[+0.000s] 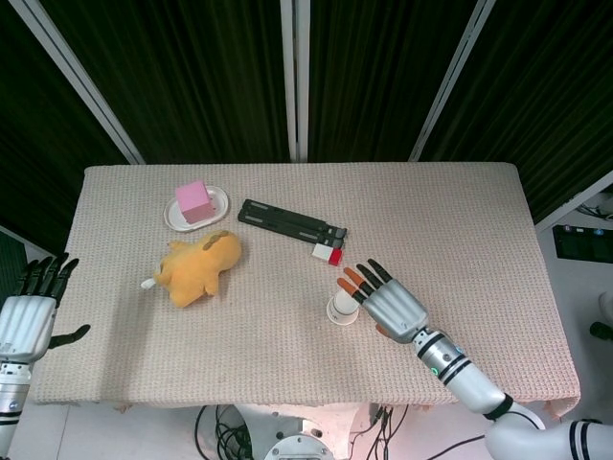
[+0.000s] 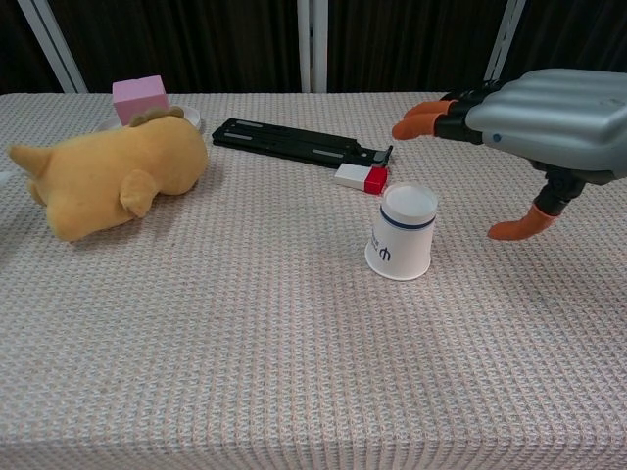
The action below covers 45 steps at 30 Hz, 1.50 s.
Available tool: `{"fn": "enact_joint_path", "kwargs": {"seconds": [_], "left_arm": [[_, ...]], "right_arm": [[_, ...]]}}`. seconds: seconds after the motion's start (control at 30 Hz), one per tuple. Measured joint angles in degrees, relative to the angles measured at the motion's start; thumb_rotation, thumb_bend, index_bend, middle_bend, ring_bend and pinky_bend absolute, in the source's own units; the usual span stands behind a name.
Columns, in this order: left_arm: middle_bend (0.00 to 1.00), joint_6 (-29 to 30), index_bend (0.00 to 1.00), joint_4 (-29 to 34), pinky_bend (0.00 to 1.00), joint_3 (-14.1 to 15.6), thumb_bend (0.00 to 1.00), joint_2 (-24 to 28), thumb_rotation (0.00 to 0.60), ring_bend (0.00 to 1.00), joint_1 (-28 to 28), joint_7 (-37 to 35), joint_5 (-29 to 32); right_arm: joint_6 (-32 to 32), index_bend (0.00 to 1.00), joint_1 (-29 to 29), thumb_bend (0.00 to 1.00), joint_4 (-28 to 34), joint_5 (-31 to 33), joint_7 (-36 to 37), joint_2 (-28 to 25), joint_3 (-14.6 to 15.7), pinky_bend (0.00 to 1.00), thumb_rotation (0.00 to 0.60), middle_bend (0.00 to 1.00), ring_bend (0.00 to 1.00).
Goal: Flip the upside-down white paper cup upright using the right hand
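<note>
The white paper cup (image 1: 339, 309) (image 2: 402, 243) stands upside down near the table's middle, wide rim on the cloth and base up. My right hand (image 1: 388, 300) (image 2: 534, 127) hovers just right of it and slightly above, fingers spread, orange-tipped fingers (image 2: 421, 119) reaching past the cup's top. It holds nothing and is not touching the cup. My left hand (image 1: 29, 311) hangs off the table's left edge, fingers apart and empty; the chest view does not show it.
A yellow plush toy (image 1: 198, 265) (image 2: 103, 181) lies left of the cup. Behind the cup are a black flat stand (image 1: 290, 221) (image 2: 299, 143) and a small white-and-red block (image 1: 328, 253) (image 2: 361, 177). A pink cube (image 1: 194, 200) sits on a white dish (image 1: 218, 206).
</note>
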<state>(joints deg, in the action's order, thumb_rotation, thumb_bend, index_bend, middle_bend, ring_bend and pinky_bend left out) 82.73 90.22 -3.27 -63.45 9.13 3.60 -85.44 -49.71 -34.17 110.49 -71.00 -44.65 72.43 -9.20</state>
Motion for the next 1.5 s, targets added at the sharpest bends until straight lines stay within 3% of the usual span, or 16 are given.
{"fn": "enact_joint_path", "kwargs": {"seconds": [0.23, 0.57, 1.1, 1.23, 1.5], "left_arm": [[0.00, 0.1, 0.04, 0.2, 0.00, 0.0, 0.06, 0.5, 0.600, 0.00, -0.2, -0.9, 0.2], [0.00, -0.1, 0.04, 0.2, 0.00, -0.1, 0.06, 0.8, 0.600, 0.00, -0.3, -1.1, 0.6], [0.00, -0.6, 0.04, 0.5, 0.00, -0.1, 0.05, 0.9, 0.600, 0.00, -0.4, -0.9, 1.5], [0.00, -1.0, 0.04, 0.6, 0.00, -0.2, 0.06, 1.1, 0.600, 0.00, -0.4, -1.4, 1.9], [0.00, -0.9, 0.04, 0.7, 0.00, -0.2, 0.06, 1.2, 0.600, 0.00, -0.4, -1.6, 1.8]], "right_arm": [[2.8, 0.00, -7.2, 0.14, -2.7, 8.6, -5.2, 4.3, 0.3, 0.00, 0.600, 0.00, 0.00], [1.5, 0.02, -10.9, 0.14, -5.2, 11.6, -5.2, 6.7, 2.4, 0.00, 0.600, 0.12, 0.00], [-1.3, 0.35, -12.9, 0.18, -6.4, 10.0, -2.1, 7.0, 5.0, 0.00, 0.600, 0.37, 0.00], [-2.6, 0.43, -12.9, 0.24, -7.0, 8.9, -1.9, 7.3, 5.6, 0.00, 0.600, 0.42, 0.04], [-4.6, 0.49, -11.7, 0.28, -6.8, 6.4, 3.8, 6.0, 5.5, 0.00, 0.600, 0.46, 0.07]]}}
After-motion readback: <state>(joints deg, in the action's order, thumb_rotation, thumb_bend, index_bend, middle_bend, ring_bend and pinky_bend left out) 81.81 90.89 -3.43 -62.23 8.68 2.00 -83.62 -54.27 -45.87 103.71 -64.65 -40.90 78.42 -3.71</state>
